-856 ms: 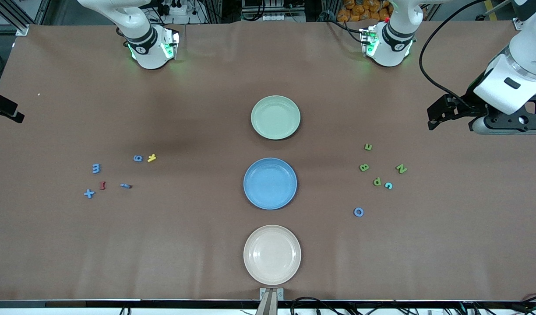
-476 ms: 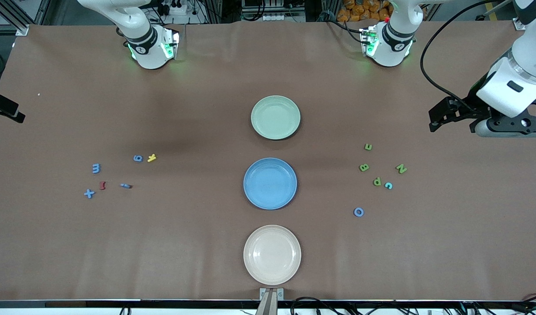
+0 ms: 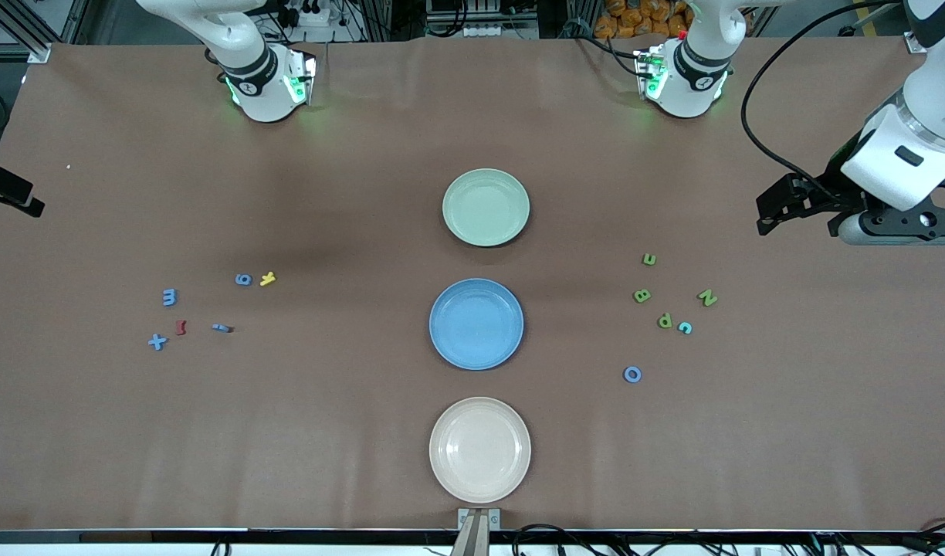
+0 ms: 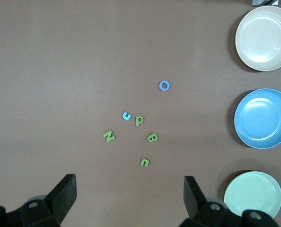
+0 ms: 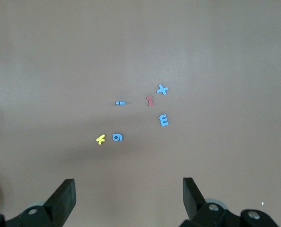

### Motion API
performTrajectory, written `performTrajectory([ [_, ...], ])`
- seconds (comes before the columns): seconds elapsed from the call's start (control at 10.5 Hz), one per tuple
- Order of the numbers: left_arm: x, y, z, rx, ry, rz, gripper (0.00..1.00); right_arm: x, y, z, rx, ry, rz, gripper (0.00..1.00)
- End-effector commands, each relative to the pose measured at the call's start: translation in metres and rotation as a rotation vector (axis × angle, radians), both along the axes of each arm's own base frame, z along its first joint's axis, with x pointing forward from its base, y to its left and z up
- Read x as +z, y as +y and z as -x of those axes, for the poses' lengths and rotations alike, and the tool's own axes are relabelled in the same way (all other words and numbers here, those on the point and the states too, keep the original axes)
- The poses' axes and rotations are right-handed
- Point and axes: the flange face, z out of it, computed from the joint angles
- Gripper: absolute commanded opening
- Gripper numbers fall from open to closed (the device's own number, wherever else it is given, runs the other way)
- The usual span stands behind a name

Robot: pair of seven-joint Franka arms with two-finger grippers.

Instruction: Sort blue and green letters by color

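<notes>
Green letters lie toward the left arm's end: a u point(image 3: 649, 259), a B point(image 3: 641, 296), an N point(image 3: 707, 297) and a P point(image 3: 665, 320), with a light blue c point(image 3: 685, 327) and a blue O point(image 3: 632, 374) close by. Blue pieces lie toward the right arm's end: a 6 point(image 3: 243, 279), an m point(image 3: 170, 297), a dash point(image 3: 221, 328) and an x point(image 3: 157, 342). My left gripper point(image 4: 129, 196) hangs open and empty, high over the table's end beside the green letters. My right gripper point(image 5: 128, 196) is open and empty too, high over its own end.
Three empty plates stand in a row down the table's middle: a green plate point(image 3: 486, 207) nearest the bases, a blue plate point(image 3: 476, 323), and a beige plate point(image 3: 480, 449) nearest the front camera. A yellow letter point(image 3: 267, 279) and a dark red letter point(image 3: 181, 327) lie among the blue pieces.
The left arm's hand has shifted slightly over its end of the table. The letters, the plates and the right arm have not moved.
</notes>
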Motion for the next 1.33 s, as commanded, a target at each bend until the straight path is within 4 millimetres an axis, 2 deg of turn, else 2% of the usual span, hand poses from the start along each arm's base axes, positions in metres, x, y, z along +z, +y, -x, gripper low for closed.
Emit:
performTrajectory([
  [0.0,0.000,0.003,-0.004,-0.016,-0.004,0.014,1.00,0.000,-0.002,0.000,0.006,0.011,0.016,1.00],
  [0.1,-0.005,0.003,-0.006,-0.017,0.004,0.006,1.00,0.000,-0.003,0.000,0.004,0.012,0.016,1.00],
  [0.19,-0.030,0.007,-0.019,-0.016,0.040,-0.019,1.00,0.000,-0.006,0.000,0.000,0.012,0.016,1.00],
  [0.29,-0.064,0.010,-0.036,-0.007,0.084,-0.064,1.00,0.000,-0.006,0.000,-0.002,0.012,0.016,1.00],
  [0.48,-0.084,0.010,-0.047,-0.013,0.083,-0.105,1.00,0.000,-0.006,0.000,0.000,0.010,0.017,1.00],
  [0.57,-0.100,0.015,-0.055,-0.009,0.091,-0.103,1.00,-0.001,-0.006,0.000,0.000,0.013,0.016,1.00],
  [0.76,-0.131,0.017,-0.064,-0.004,0.138,-0.089,1.00,-0.013,-0.006,-0.003,-0.002,0.036,0.014,1.00],
  [0.86,-0.156,0.027,-0.069,0.013,0.168,-0.070,1.00,-0.023,-0.006,-0.007,-0.002,0.053,0.015,1.00],
  [1.05,-0.200,0.029,-0.064,0.028,0.153,-0.028,1.00,-0.040,-0.014,-0.015,-0.015,0.077,0.018,1.00],
  [1.24,-0.238,0.022,-0.049,0.043,0.125,-0.023,1.00,-0.062,-0.036,-0.023,-0.050,0.099,0.010,1.00],
])
